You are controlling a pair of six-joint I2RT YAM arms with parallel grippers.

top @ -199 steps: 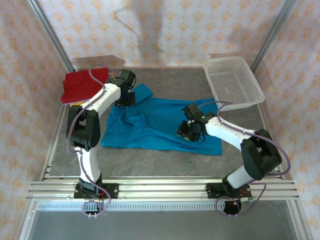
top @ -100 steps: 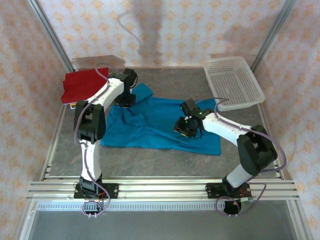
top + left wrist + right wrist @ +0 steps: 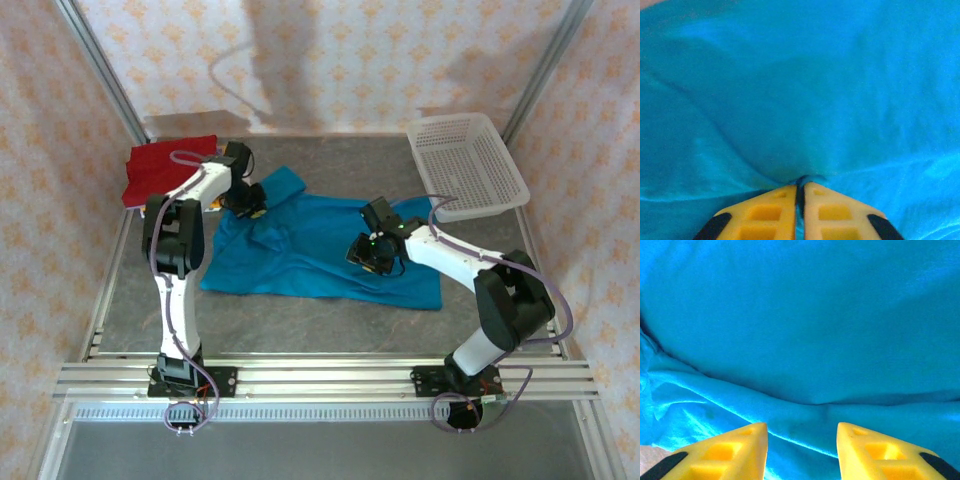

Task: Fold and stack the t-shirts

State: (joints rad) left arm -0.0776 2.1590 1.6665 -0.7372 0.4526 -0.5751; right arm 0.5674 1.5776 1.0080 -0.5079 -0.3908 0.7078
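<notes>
Left arm has pushed its elbow forward and slightly to the right since a second ago; right arm has nudged slightly further in. Grey tabletop carries the large teal-blue cloth t-shirt, spread and rumpled mid-table. White perforated plastic basket sits far right, folded red cloth t-shirt far left. Left jaws are nearly closed, pinching a pucker of the teal shirt near its far-left edge. Right jaws are open, just over the shirt's right half.
</notes>
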